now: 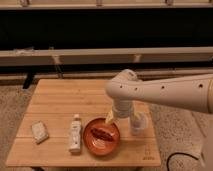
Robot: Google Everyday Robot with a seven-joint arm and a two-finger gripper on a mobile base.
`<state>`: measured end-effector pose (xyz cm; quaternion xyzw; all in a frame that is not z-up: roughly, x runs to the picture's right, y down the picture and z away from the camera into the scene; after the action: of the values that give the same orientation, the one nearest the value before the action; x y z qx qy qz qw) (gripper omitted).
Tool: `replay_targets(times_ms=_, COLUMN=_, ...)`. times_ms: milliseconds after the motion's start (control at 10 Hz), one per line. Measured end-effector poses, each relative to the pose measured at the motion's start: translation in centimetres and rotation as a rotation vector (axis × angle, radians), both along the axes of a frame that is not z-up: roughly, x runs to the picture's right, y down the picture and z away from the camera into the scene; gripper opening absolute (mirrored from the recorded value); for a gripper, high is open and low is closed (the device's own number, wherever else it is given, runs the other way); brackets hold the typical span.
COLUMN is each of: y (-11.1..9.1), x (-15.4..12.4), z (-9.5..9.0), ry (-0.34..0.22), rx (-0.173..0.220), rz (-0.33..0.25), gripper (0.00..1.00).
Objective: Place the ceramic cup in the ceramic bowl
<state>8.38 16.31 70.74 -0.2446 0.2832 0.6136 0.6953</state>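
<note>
Seen from the camera, the gripper (119, 118) hangs well above the wooden table (55, 105), jaws spread wide. The white cup (139, 123) stands upright just right of it, long axis vertical and rim up. The orange bowl (101, 136) sits just below and left.

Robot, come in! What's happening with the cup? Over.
The gripper is still above the ceramic cup, beside the ceramic bowl. Cup on the table, not yet in bowl. A reddish thing lies in the bowl.
</note>
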Motion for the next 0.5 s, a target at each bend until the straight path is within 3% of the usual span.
replay_targets(times_ms=500, y=0.34, x=0.29, z=1.03, ry=0.001, rx=-0.003, rz=-0.016, gripper=0.91)
